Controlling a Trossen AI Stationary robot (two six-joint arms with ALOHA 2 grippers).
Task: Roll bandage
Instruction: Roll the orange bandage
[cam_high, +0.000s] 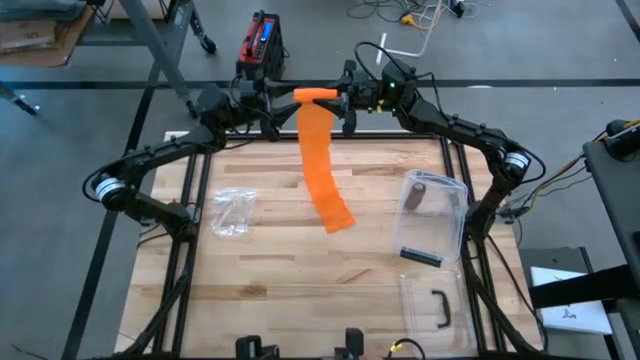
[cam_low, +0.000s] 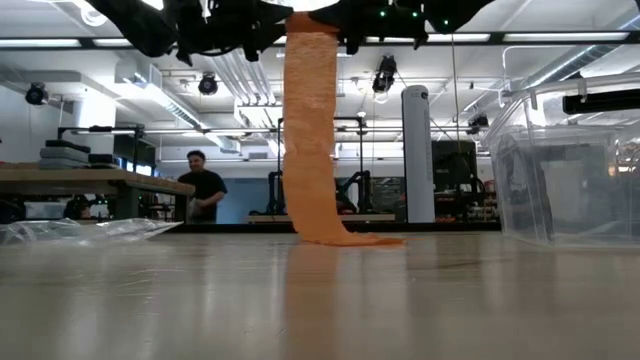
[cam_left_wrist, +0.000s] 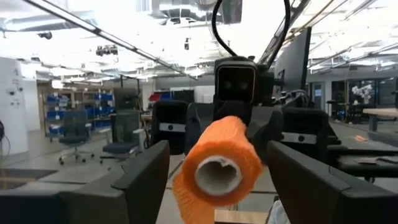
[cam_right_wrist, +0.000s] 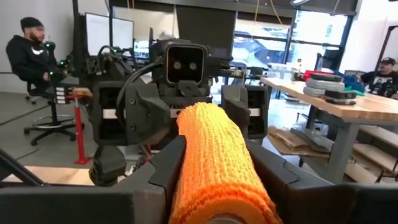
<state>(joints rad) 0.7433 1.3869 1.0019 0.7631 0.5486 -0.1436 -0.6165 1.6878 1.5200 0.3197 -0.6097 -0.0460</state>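
Observation:
An orange bandage roll (cam_high: 315, 95) is held level, high above the table's far edge, between my two grippers. Its loose tail (cam_high: 322, 160) hangs down, and its lower end (cam_low: 345, 238) lies on the wooden table (cam_high: 270, 260). My right gripper (cam_high: 342, 100) is shut on the roll. My left gripper (cam_high: 285, 105) is open. Its fingers (cam_left_wrist: 146, 177) stand on either side of the roll's open end (cam_left_wrist: 217, 174) without plainly touching it. My right gripper pinches the bandage roll's long sides (cam_right_wrist: 214, 155) between its two fingers. The fingers (cam_right_wrist: 165, 165) come level from the table's right side and lie along the roll. The roll is lifted clear and level, and its tail hangs slack down to the table.
A clear plastic box (cam_high: 452, 232) with a brown thing inside stands at the right, with its lid (cam_high: 435, 305) nearer the front. A crumpled clear bag (cam_high: 232, 212) lies at the left. People sit beyond the table (cam_right_wrist: 28, 53).

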